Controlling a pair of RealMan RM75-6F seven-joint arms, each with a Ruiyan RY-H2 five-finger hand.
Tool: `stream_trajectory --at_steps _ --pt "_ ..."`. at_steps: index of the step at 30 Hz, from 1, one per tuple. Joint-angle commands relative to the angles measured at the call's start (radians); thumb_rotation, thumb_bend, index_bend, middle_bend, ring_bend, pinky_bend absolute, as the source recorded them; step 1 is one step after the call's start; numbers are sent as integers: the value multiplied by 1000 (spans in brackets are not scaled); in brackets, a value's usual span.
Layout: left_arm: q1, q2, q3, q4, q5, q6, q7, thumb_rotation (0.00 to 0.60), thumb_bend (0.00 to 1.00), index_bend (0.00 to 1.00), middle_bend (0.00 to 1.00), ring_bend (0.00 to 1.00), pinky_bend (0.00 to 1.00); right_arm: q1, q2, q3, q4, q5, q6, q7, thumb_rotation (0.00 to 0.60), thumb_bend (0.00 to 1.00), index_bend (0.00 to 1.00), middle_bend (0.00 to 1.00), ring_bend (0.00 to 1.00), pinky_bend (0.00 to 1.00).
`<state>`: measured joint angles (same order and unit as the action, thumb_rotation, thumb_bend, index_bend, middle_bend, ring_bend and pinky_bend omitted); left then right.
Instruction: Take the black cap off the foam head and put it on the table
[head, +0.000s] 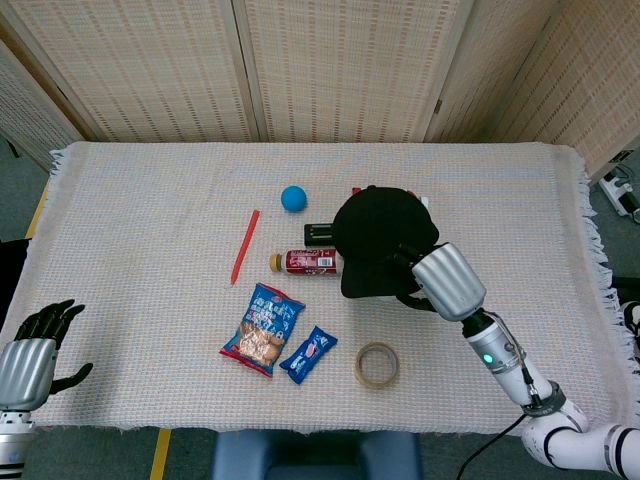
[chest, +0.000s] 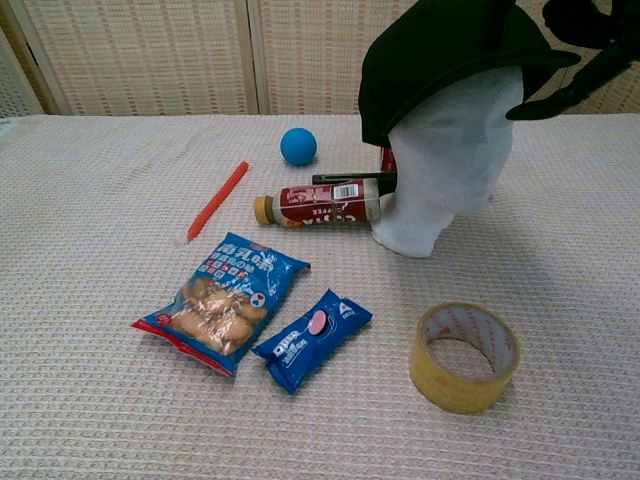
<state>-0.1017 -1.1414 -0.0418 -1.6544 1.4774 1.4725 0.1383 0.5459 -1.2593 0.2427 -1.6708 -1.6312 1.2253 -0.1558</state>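
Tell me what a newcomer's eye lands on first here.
The black cap on the white foam head, right of centre, with the right hand reaching onto its brim. Next, the blue snack bag and yellow tape roll along the near edge.

matt cloth cap (chest: 440, 50); foam head (chest: 450, 160)

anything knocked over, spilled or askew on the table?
Only the bottle: it lies on its side against the foam head's base, cap on, nothing spilled. The black cap still sits on the head, with the right hand at its brim.
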Motion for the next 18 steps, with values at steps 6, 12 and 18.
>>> stream_trajectory --at_steps 6,12,18 --pt "-1 0 -2 9 -17 -14 -12 600 216 196 152 134 204 41 -80 9 67 11 22 -2 600 90 597 546 871 909" --pt "-1 1 -1 10 -19 -17 -15 600 217 196 150 134 204 48 -102 12 90 12 40 2 600 205 728 649 904 941" --pt "2 5 0 10 -23 -17 -18 600 217 196 150 134 203 55 -141 24 147 3 103 34 600 361 850 729 935 968"
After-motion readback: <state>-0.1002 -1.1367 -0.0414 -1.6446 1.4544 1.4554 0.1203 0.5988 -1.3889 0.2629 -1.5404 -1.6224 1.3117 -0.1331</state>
